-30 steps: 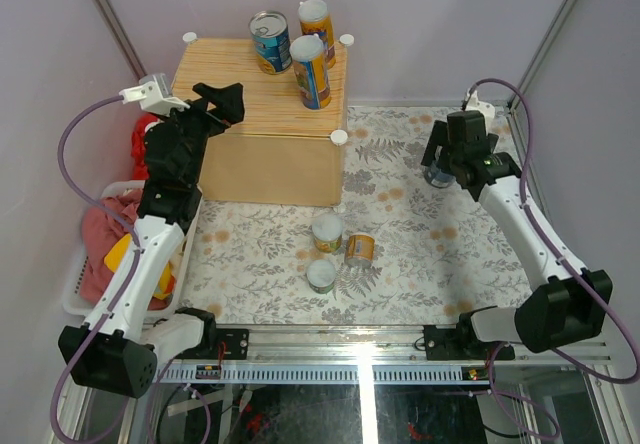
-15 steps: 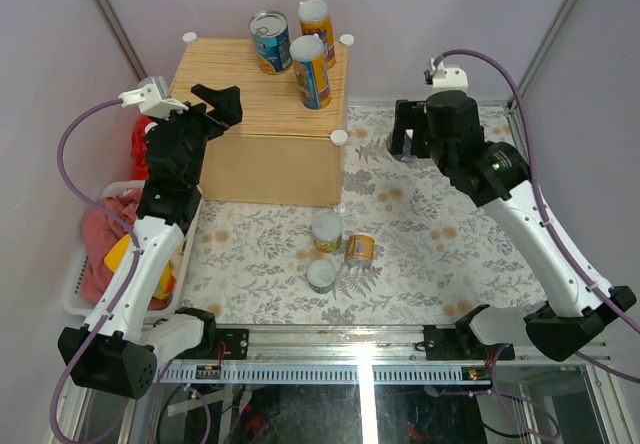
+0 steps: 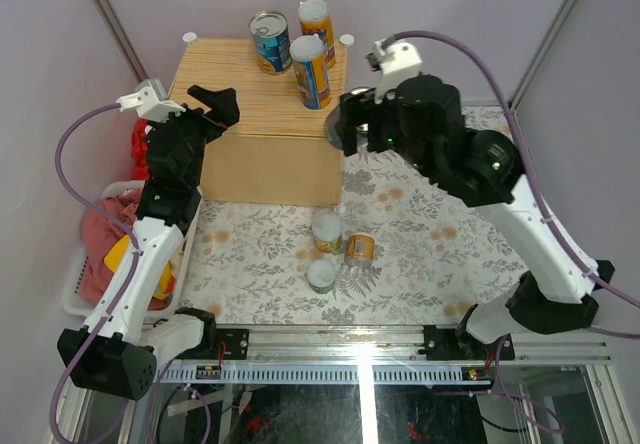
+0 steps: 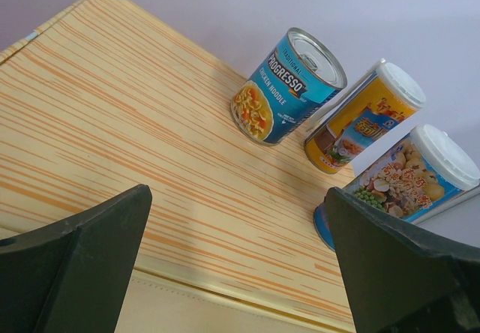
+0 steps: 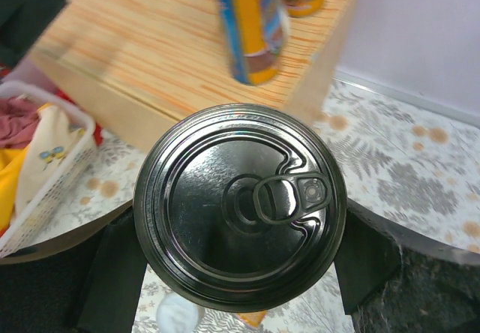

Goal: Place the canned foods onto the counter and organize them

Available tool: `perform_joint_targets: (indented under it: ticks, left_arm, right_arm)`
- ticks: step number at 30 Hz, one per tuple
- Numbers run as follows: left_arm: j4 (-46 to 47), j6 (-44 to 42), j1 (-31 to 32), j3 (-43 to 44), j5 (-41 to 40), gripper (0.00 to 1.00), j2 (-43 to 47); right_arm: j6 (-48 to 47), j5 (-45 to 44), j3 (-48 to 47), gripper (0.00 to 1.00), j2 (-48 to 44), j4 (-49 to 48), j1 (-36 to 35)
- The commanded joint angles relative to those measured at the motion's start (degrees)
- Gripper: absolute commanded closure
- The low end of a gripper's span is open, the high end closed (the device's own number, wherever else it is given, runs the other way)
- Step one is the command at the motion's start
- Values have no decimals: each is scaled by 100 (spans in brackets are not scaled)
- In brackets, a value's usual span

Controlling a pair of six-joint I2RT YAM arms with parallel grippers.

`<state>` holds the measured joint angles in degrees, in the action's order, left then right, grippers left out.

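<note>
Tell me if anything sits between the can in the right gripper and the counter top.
Yes. The held can, in the right gripper, hangs by the counter's front right corner, and a tall orange-and-blue can stands just inside that edge. The bare planks lie left of it.

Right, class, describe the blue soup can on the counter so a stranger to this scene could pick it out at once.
Find the light-wood counter at the back. Three cans stand near its far right corner; the blue can is the leftmost. It is shorter and wider than the two tall cans, with a bare metal lid where theirs are white.
</note>
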<state>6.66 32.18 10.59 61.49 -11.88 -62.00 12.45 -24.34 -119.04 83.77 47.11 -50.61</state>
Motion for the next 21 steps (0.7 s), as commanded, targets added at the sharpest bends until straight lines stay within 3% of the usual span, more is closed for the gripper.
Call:
perform_joint_targets:
  ticks: [1, 11, 21]
  left_arm:
    - [39, 69, 36, 64, -214, 0, 132]
    - [98, -165, 39, 2, -190, 0, 248]
    - [396, -244, 40, -335, -85, 0, 460]
  right_arm:
    - [-432, 50, -782, 100, 466, -971, -591]
    - [-846, -82, -1886, 100, 1700, -1408, -1023]
    - [-1186, -415, -2559, 100, 2347, -1777, -1083]
